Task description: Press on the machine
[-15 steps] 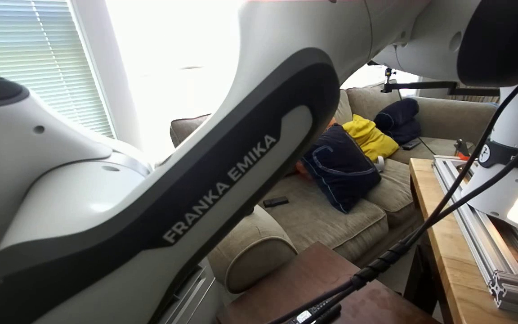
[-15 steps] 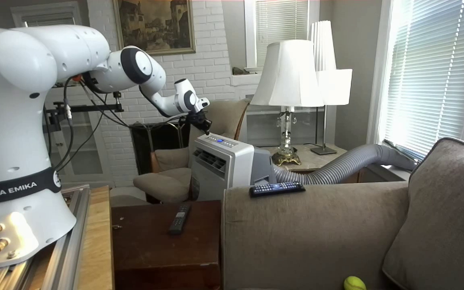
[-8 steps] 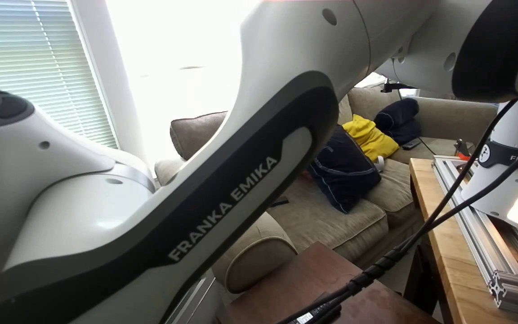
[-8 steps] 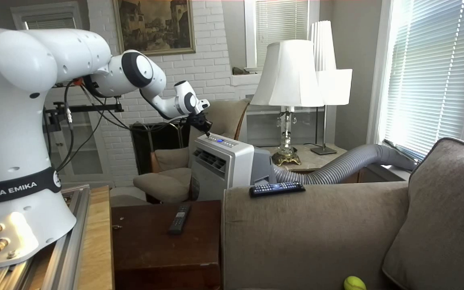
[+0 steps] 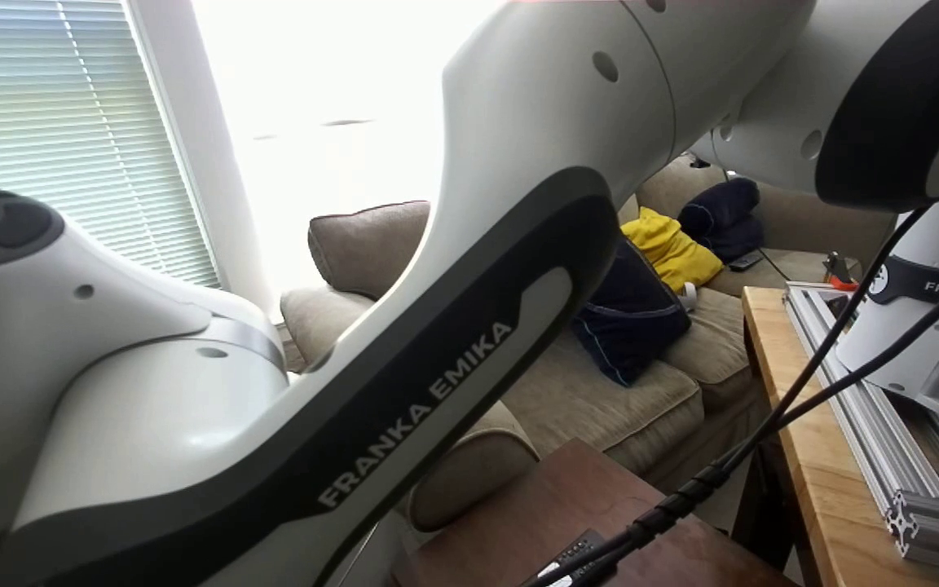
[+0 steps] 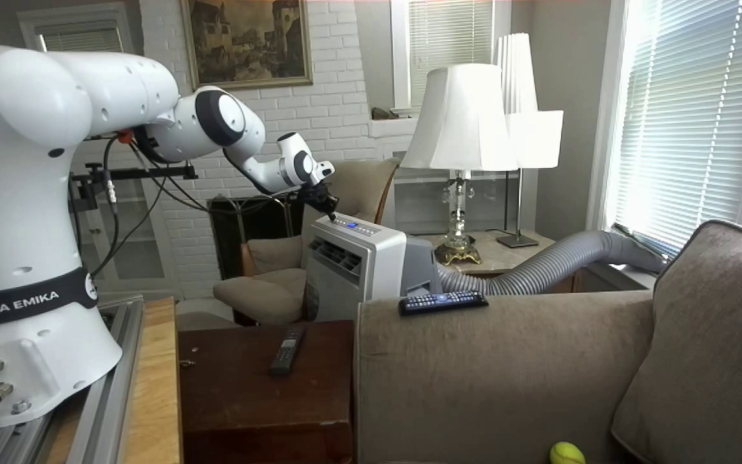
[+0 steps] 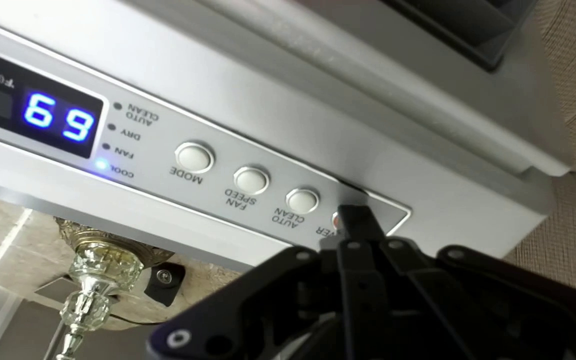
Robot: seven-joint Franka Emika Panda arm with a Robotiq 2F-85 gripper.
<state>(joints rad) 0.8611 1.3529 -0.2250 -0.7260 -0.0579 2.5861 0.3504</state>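
Note:
The machine (image 6: 385,261) is a boxy light-grey air conditioner with a slatted grille, in an exterior view. Its top panel fills much of the wrist view (image 7: 288,120), where it appears upside down. The lit blue display (image 7: 58,115) reads 69, and the COOL light is on. White round buttons sit in a row, such as AUTO CLEAN (image 7: 302,201). My gripper (image 7: 355,212) is shut and empty; it also shows in an exterior view (image 6: 332,215). Its fingertips lie over an end button with a reddish mark (image 7: 335,220), mostly hidden. I cannot tell whether they touch it.
A brown wooden chest (image 6: 261,399) with a black remote (image 6: 287,351) stands before the machine. A sofa arm (image 6: 500,361) holds another remote (image 6: 443,303). A grey hose (image 6: 532,267) runs from the machine to the window. A lamp (image 6: 464,122) and an armchair (image 6: 355,183) stand behind.
The arm has lowered steadily in both exterior views. The gripper tip has moved slightly down onto or close to the machine's top panel. The machine has not moved.

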